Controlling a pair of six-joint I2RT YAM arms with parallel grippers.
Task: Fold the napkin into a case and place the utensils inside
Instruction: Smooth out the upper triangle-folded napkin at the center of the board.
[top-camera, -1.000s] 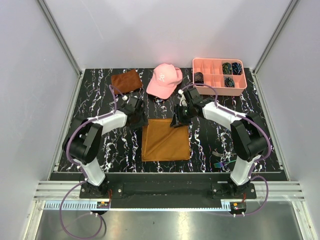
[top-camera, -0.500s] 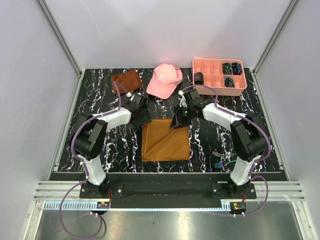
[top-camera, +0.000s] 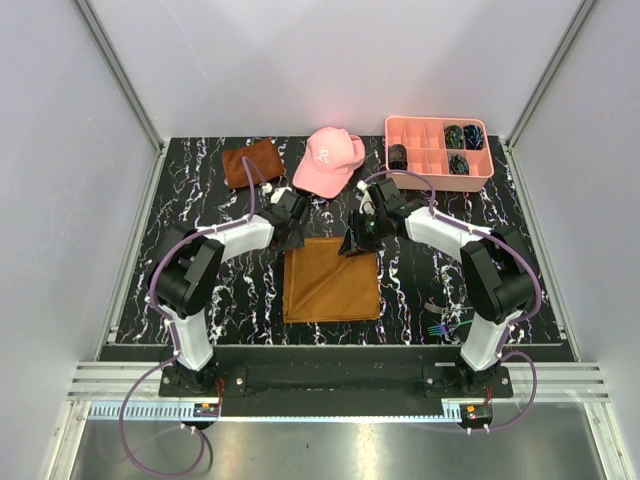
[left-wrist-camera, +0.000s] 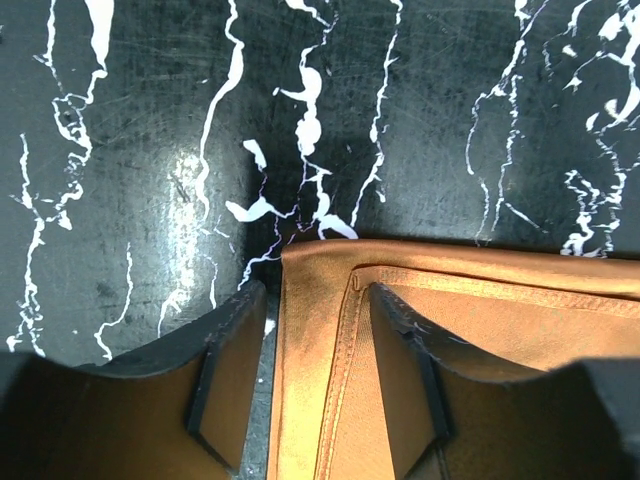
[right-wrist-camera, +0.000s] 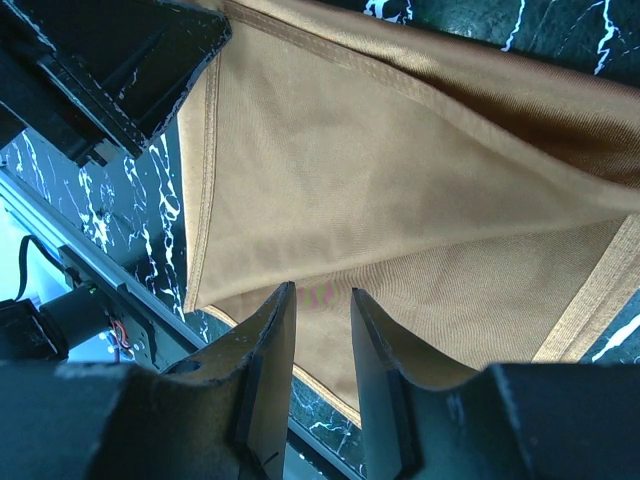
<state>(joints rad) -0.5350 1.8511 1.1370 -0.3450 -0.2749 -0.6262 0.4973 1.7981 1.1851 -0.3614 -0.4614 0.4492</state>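
Napkin (top-camera: 332, 280): orange-brown cloth lying flat at mid-bench, roughly square. Its two far corners sit under the pincers. Its near edge stops short of the bench's front edge, with a strip of bare marble between.
Bench (top-camera: 200, 270): black with white veins. There is open surface left of the napkin out to the left arm, and right of it as far as the utensils.
Rust-brown cloth (top-camera: 252, 162): flat at the far left, well apart from the napkin.
Left pincer (top-camera: 292, 240): at the napkin's far left corner. The wrist view (left-wrist-camera: 315, 295) shows it released, with its fingers (left-wrist-camera: 228, 385) astride the hemmed left edge, one over bare bench and one over cloth. A second hem line runs just inside the far edge.
Pink cap (top-camera: 328, 160): just beyond the napkin's far edge, between the two pincers and not touching the cloth.
Right pincer (top-camera: 355, 245): at the napkin's far right corner. The wrist view (right-wrist-camera: 320, 292) shows a narrow slot between its fingers with cloth behind it. It does not pinch the cloth.
Pink tray (top-camera: 440, 182): far right corner, well apart from the napkin, with small dark items in some compartments.
Utensils (top-camera: 440, 327): thin metal pieces at the near right, beside the right arm's base and off the napkin.
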